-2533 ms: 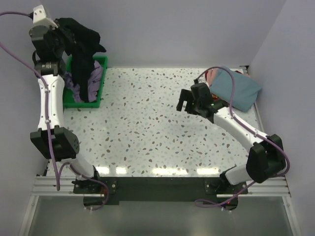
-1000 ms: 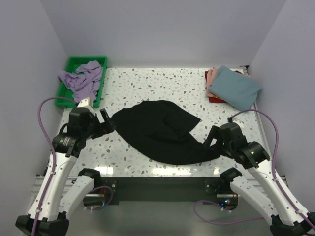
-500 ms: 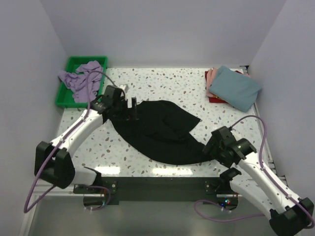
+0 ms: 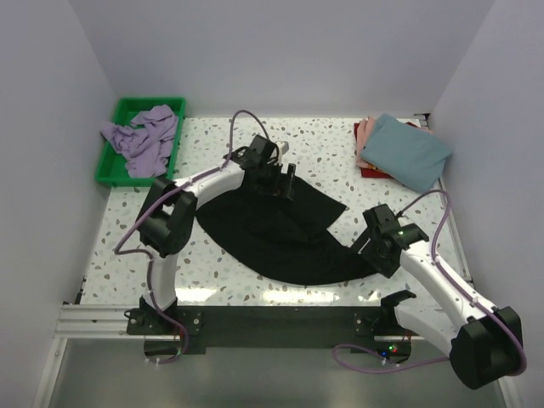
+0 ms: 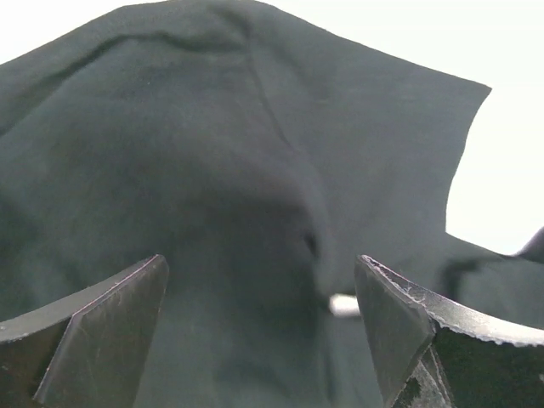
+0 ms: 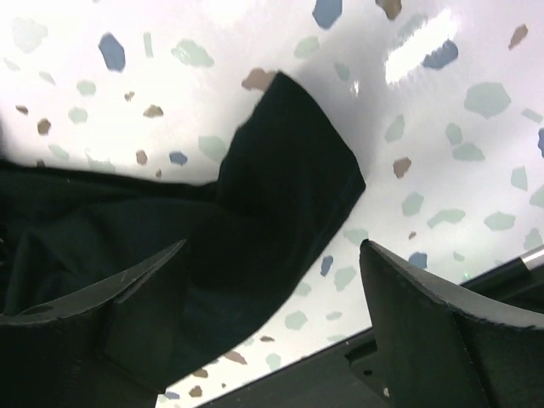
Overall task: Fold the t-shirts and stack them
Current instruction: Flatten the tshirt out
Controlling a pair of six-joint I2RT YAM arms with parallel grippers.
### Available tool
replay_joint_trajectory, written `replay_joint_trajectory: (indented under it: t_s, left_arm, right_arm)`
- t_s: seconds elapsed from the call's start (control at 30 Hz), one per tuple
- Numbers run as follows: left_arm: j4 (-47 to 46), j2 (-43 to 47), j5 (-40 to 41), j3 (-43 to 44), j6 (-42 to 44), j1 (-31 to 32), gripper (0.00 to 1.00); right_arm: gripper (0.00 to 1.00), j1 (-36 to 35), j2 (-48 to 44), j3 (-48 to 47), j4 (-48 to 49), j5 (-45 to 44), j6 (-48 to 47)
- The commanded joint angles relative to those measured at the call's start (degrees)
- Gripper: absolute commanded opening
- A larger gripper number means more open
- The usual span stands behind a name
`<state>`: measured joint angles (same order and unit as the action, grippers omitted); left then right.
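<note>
The black t-shirt (image 4: 276, 229) lies crumpled on the table's middle. My left gripper (image 4: 285, 184) hovers open over its far edge; in the left wrist view the black cloth (image 5: 212, 170) fills the space under the gripper (image 5: 262, 297). My right gripper (image 4: 372, 253) stands open over the shirt's right corner (image 6: 285, 187), with nothing clamped in the gripper (image 6: 272, 293). The lavender t-shirt (image 4: 140, 134) lies bunched in the tray. At the back right a folded teal-blue t-shirt (image 4: 406, 151) tops a pink one (image 4: 363, 134) and a dark red one (image 4: 371, 173).
The green tray (image 4: 174, 161) stands at the table's back left corner. The table's near edge and the dark base rail (image 4: 280, 319) run just below the black shirt. Walls close in on the left, back and right.
The black shirt, earlier hanging from my left gripper above the tray, now lies on the table. My left arm has swung from its left edge to its far edge. The right gripper has moved down to the shirt's right corner.
</note>
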<state>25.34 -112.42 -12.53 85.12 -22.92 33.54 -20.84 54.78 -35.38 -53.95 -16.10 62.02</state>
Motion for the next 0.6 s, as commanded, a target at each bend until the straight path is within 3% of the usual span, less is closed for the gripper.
replay_joint_trajectory:
  t_s: [0.0, 0.07, 0.13, 0.17, 0.23, 0.27, 0.3, 0.37, 0.4, 0.57]
  left_arm:
    - [-1.0, -4.0, -1.8, 5.7, 1.1, 0.5, 0.96]
    - [0.3, -8.9, -2.4, 8.4, 0.9, 0.5, 0.94]
    - [0.0, -11.9, -3.8, 8.7, 0.1, 0.6, 0.86]
    - [-1.2, -12.1, -5.9, 7.7, -0.5, 0.6, 0.65]
    - [-4.6, -11.5, -7.7, 4.6, -3.2, 0.6, 0.33]
    - [-5.2, -10.9, -8.3, 3.8, -4.1, 0.5, 0.11]
    - [-6.1, -10.2, -8.3, 3.1, -5.7, 0.4, 0.04]
    - [-7.2, -7.4, -6.9, 2.4, -6.4, 0.0, 0.00]
    - [-7.2, -6.3, -6.5, 2.8, -6.2, -0.4, 0.00]
    - [-4.0, 2.9, -7.8, 8.8, -5.3, -8.4, 0.00]
  right_arm:
    - [0.80, 2.4, 1.3, 1.4, 6.2, -0.1, -3.0]
    - [0.73, 3.5, 2.4, 2.4, 8.6, 1.5, -4.4]
    - [0.64, 3.9, 3.0, 2.9, 9.3, 2.6, -6.4]
    - [0.54, 3.9, 3.2, 2.7, 9.3, 2.9, -7.0]
    - [0.39, 4.2, 3.4, 1.3, 7.9, 3.1, -8.9]
    - [0.27, 4.3, 3.4, 0.1, 7.2, 2.5, -9.5]
    - [0.21, 4.3, 3.3, -2.6, 6.4, 2.2, -10.0]
    - [0.05, 4.5, 3.5, -5.8, 4.6, 1.4, -11.2]
    - [0.01, 4.6, 3.7, -9.2, 4.5, 1.1, -11.7]
    - [0.00, 5.4, 10.6, -25.6, 3.4, 0.3, -15.5]
